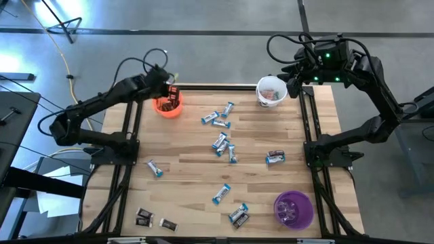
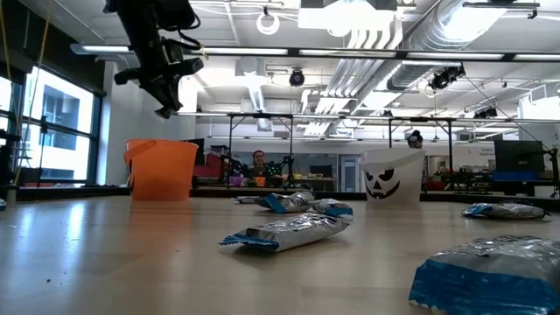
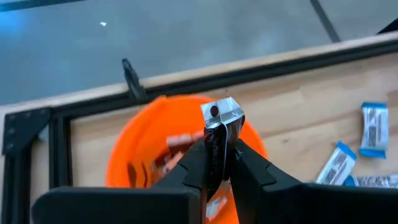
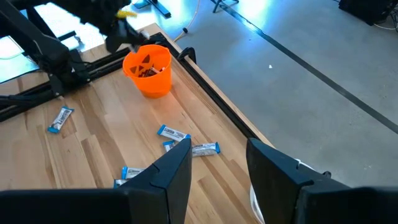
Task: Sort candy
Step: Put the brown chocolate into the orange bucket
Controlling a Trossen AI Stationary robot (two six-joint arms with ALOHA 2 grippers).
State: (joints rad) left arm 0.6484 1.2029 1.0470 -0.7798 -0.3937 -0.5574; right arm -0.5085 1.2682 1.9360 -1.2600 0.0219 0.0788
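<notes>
Where planks end, grey floor (image 3: pixel 186 37) (wooden table (image 1: pixel 203 163)) beyond.

Candy (image 1: pixel 221 141) clutters the table's (image 1: pixel 190 156) middle; orange cup (image 1: pixel 167 106), white cup (image 1: pixel 271 91) block far corners

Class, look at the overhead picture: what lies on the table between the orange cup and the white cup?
In the high view, three blue-and-white candies lie between the orange cup and the white cup; otherwise bare wood.
</notes>
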